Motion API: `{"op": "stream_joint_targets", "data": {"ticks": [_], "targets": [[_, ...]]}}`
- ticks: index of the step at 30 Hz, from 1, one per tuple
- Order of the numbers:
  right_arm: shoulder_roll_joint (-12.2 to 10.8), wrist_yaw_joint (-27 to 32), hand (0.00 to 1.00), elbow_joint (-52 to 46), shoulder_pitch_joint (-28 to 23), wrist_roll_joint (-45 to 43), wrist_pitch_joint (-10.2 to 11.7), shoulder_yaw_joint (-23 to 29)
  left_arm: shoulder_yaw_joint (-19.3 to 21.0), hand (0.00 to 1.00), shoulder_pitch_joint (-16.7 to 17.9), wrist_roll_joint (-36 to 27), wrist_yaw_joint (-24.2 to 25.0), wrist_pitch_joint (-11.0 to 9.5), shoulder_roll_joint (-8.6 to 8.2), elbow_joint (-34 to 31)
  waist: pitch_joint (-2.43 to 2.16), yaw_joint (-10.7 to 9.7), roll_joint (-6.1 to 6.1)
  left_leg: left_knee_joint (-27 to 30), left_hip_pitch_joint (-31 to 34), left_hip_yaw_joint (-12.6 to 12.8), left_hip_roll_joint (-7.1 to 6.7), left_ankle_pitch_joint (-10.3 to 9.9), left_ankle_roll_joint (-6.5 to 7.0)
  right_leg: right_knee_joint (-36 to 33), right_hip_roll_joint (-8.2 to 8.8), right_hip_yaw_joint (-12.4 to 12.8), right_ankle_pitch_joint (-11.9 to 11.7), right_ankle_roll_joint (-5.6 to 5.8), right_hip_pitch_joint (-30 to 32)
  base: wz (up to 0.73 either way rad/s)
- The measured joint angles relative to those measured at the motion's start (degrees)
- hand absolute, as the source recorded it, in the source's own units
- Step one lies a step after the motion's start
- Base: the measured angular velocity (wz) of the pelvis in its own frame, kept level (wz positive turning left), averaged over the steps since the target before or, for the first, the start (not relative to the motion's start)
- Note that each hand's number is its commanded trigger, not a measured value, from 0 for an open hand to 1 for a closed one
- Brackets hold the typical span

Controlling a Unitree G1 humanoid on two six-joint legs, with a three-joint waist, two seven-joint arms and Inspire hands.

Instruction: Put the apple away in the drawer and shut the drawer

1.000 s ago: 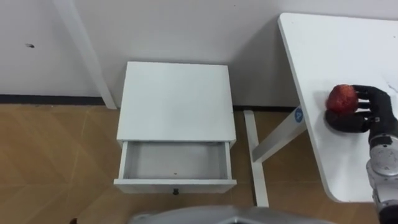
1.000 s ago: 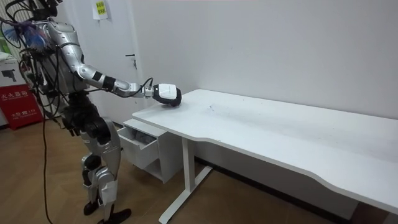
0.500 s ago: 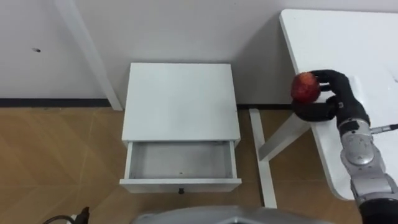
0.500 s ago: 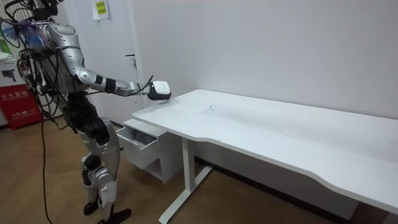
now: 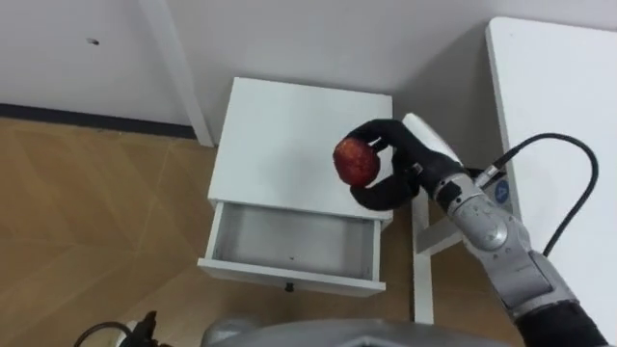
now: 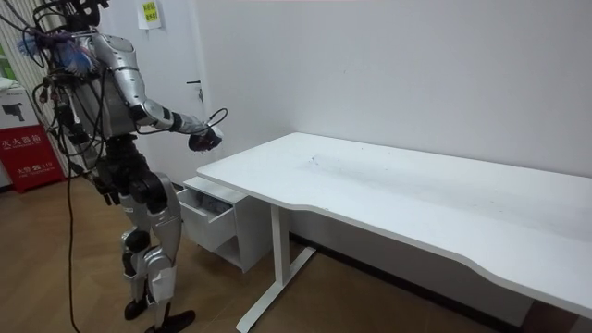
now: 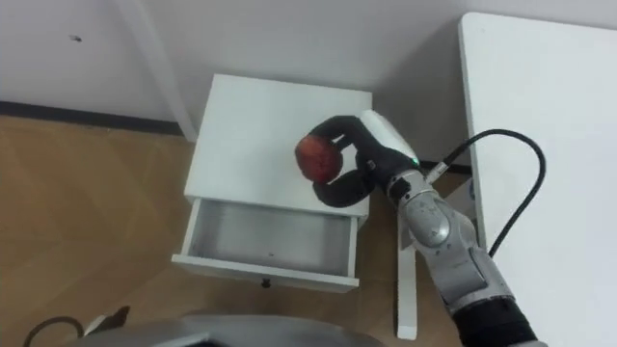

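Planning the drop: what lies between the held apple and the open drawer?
Only the bare white top of the cabinet: in the left eye view the apple, in the right hand, hangs over it, behind the drawer.

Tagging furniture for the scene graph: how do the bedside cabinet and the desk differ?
The bedside cabinet is small, boxy and low; the desk is far wider, taller and stands on slim legs. The cabinet has a drawer, standing open; the desk shows none. The robot hand holds the apple above the cabinet, not the desk. Both are white, flat-topped and set against the wall.
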State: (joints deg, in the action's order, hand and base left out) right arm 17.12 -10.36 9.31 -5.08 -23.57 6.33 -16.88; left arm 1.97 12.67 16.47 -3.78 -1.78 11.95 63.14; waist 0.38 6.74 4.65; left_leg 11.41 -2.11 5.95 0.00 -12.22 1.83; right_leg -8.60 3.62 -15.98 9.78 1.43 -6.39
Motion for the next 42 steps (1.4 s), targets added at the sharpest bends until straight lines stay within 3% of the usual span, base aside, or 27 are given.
{"op": "stream_joint_targets", "data": {"ticks": [9,15,16,17,18,19,24,42], "targets": [[0.02,-3.34,1.0,-1.62,-0.1,-2.65,-0.43,-0.18,-0.4,0.0,-0.38,-0.01,0.52,0.62,-0.02,0.23,0.36,0.36,-0.39,0.21,0.91,-0.89,-0.36,0.1,0.17,0.01,0.27,-1.47,0.0,0.01,0.01,0.06],[0.08,-6.28,1.0,-1.45,-0.16,-6.1,-1.25,-2.04,-0.39,0.0,-1.12,0.01,0.52,0.96,-0.03,0.94,0.06,0.7,-0.84,0.2,1.57,-1.16,-0.47,0.2,0.34,0.0,0.34,-1.55,0.01,0.01,0.68,-0.01],[0.02,-7.28,0.89,-1.23,-0.39,-6.43,-1.33,-2.22,-0.4,0.0,-1.28,0.02,0.53,0.96,-0.03,0.94,0.0,0.85,-0.92,0.2,1.57,-1.18,-0.48,0.2,0.33,0.0,0.35,-1.59,0.0,0.01,0.68,0.0],[0.02,-7.99,0.51,-0.88,-0.85,-6.54,-1.41,-2.23,-0.4,0.0,-1.37,0.01,0.55,0.96,-0.03,0.92,-0.02,1.09,-0.97,0.2,1.57,-1.2,-0.49,0.2,0.34,0.0,0.36,-1.6,0.01,0.01,0.67,0.0],[0.01,-8.35,0.32,-0.59,-0.98,-6.58,-1.47,-2.25,-0.4,0.0,-1.48,0.01,0.55,0.96,-0.03,0.92,-0.03,1.25,-0.96,0.21,1.57,-1.2,-0.5,0.2,0.34,0.0,0.36,-1.6,0.01,0.01,0.67,0.0],[-0.01,-8.99,0.0,-0.06,-1.35,-6.8,-1.57,-2.25,-0.44,0.0,-1.65,0.01,0.57,0.96,-0.06,0.89,-0.03,1.39,-0.96,0.21,1.57,-1.23,-0.54,0.2,0.34,0.0,0.37,-1.54,0.01,0.01,0.68,0.0],[-0.12,-10.59,0.0,1.21,-2.56,-8.48,-2.7,-2.25,-0.44,0.0,-1.67,0.01,0.57,0.96,-0.19,0.54,-0.11,1.46,-0.83,0.2,1.6,-1.27,-0.56,0.2,0.34,-0.01,0.42,-1.5,0.01,0.01,0.68,0.0],[-0.85,-11.01,0.0,1.34,-2.95,-10.53,-2.72,-2.24,-1.66,0.0,-2.21,0.01,0.63,0.92,-0.2,-0.32,0.09,1.43,-0.9,0.32,1.93,-1.41,-0.67,0.2,0.35,-0.01,0.39,-1.5,0.01,0.02,0.84,0.0]]}}
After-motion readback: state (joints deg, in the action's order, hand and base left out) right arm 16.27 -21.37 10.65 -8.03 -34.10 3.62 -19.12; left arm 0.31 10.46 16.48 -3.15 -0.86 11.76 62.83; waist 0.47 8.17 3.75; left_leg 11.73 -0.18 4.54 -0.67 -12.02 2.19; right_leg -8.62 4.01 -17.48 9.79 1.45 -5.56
